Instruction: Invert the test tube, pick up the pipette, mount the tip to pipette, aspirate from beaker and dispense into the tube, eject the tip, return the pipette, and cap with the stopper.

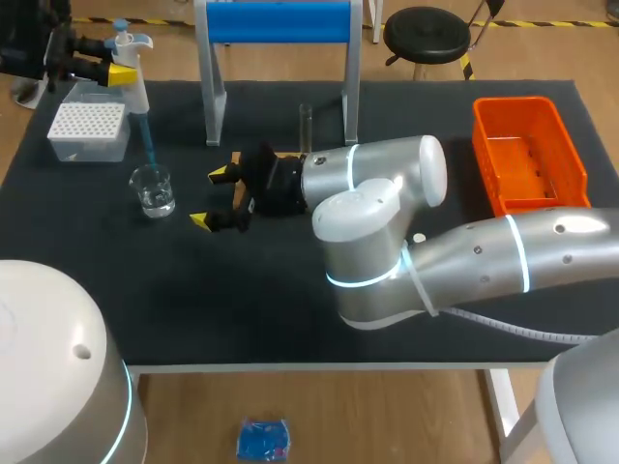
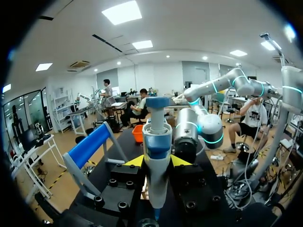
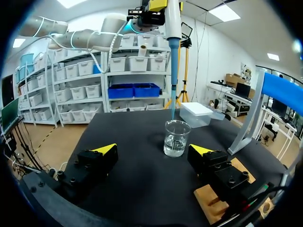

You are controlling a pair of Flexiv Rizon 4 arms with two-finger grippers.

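"Where was the pipette?"

"My left gripper [image 2: 156,161] was clamped on the pipette [image 1: 132,60]. It held it upright over the table's far left, the blue tip [image 3: 173,61] pointing down just above the beaker [image 1: 153,189], which had a little clear liquid in it."

"And your right arm?"

"It lay low across the table, past the middle. The right gripper [image 1: 212,197] was spread wide, holding nothing, and faced the beaker from nearby."

"Counts?"

"I saw 1 pipette, 1 beaker, 1 test tube [image 1: 306,126] upright by the blue-topped stand [image 1: 279,21], 1 tip box [image 1: 89,130] behind the beaker, and 1 orange bin [image 1: 527,155] at the far right."
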